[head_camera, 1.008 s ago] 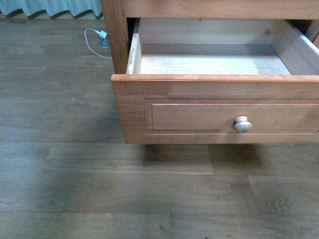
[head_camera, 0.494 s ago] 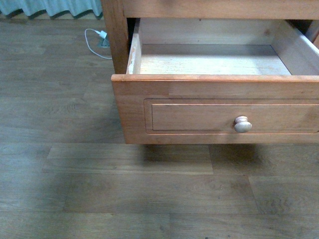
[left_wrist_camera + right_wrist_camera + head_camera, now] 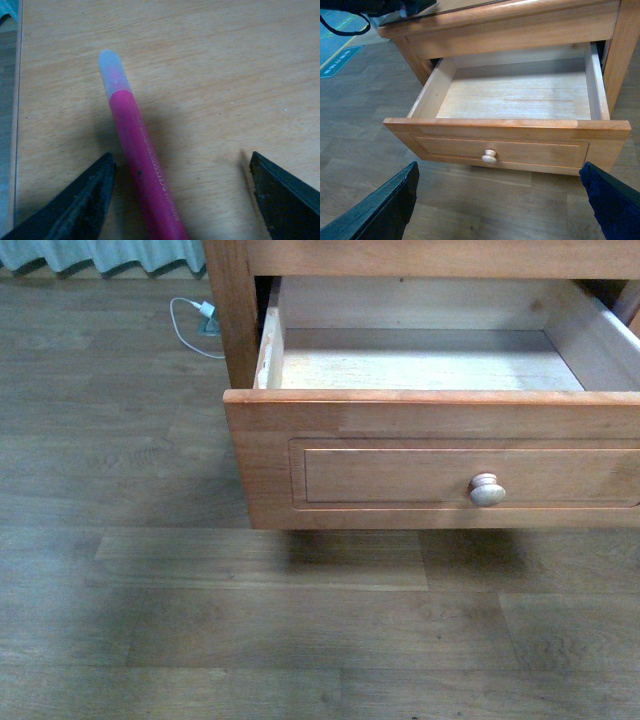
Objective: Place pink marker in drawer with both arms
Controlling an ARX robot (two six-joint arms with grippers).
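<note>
The orange-brown drawer [image 3: 430,455] stands pulled open with a round pale knob [image 3: 487,489] and a bare pale wood inside; it also shows in the right wrist view [image 3: 510,145]. The pink marker [image 3: 140,155] with a clear cap lies on a pale wooden surface in the left wrist view. My left gripper [image 3: 182,195] is open right over it, the marker lying between the jaws close to one finger [image 3: 85,200]. My right gripper [image 3: 500,200] is open and empty, held back in front of the drawer above the floor. Neither arm shows in the front view.
The drawer belongs to a wooden cabinet [image 3: 232,310]. A white cable and plug [image 3: 200,315] lie on the wood-plank floor [image 3: 200,620] at the back left. My black left arm reaches over the cabinet top, its cable hanging past the edge.
</note>
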